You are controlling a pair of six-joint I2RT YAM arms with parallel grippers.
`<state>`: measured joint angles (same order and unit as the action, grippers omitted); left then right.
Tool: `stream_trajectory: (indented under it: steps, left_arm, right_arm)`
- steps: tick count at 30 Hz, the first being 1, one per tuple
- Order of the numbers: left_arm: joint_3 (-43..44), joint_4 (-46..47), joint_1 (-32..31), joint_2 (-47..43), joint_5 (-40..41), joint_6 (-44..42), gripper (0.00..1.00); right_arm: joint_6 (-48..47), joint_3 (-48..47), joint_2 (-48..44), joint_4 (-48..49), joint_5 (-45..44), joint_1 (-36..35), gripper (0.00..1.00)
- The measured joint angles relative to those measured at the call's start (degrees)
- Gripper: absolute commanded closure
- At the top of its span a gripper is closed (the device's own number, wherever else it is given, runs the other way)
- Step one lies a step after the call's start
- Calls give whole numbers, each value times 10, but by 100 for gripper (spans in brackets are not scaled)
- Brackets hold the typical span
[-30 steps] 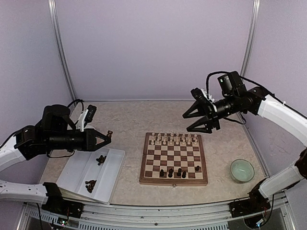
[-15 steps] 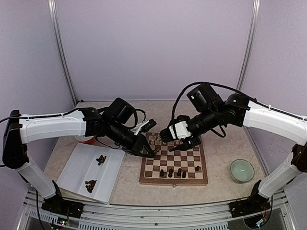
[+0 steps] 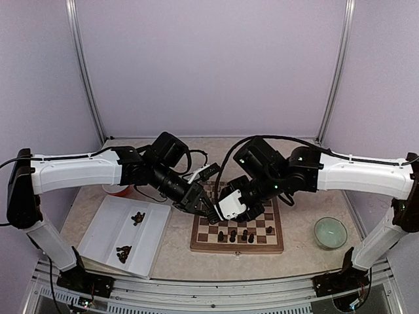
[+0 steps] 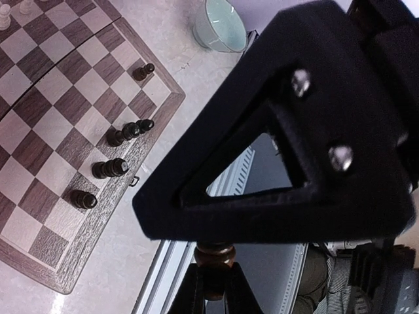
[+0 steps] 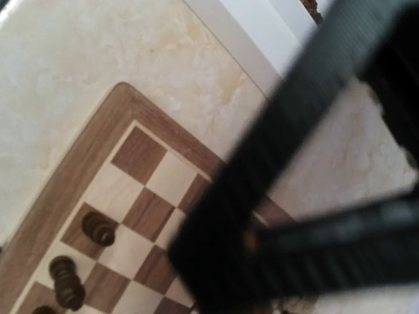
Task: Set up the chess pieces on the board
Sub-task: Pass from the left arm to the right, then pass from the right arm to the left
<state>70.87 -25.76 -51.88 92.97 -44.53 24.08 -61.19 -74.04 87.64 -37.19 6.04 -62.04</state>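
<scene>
Arms drawn closer over board (image 3: pixel 262 248), left claw (image 3: pixel 211 213) pinching chess piece (image 4: pixel 213 252), right claw (image 3: pixel 224 209) spread unclear

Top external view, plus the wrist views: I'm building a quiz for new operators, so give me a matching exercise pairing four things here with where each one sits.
Things:
1. tray
2. bowl
3. dark pieces standing on the board
4. brown piece

Places:
A. between the left fingers
B. right of the board
C. left of the board
D. the board's near rows

Pairs: 1-C, 2-B, 3-D, 4-A
</scene>
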Motion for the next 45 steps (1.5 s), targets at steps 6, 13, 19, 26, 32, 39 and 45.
stream_trajectory:
  steps: [6,13,19,26,32,39,45]
  left_arm:
    - [0,13,0,3,-7,6,97]
    - [-1,18,1,7,15,8,64]
    - [-100,104,-1,-101,141,-12,54]
    - [-205,323,-52,-246,357,-14,51]
    - [-185,422,-91,-184,492,17,52]
    - [-133,407,-97,-98,516,77,54]
    - [-133,403,-96,-87,509,134,60]
  right_arm:
    - [3,0,17,27,-37,-21,92]
    - [25,3,23,35,-47,-20,100]
    - [101,19,11,51,65,45,100]
    - [252,30,4,125,259,176,100]
    - [346,49,5,177,291,179,100]
    - [395,55,5,213,270,179,100]
    - [408,56,5,225,248,179,100]
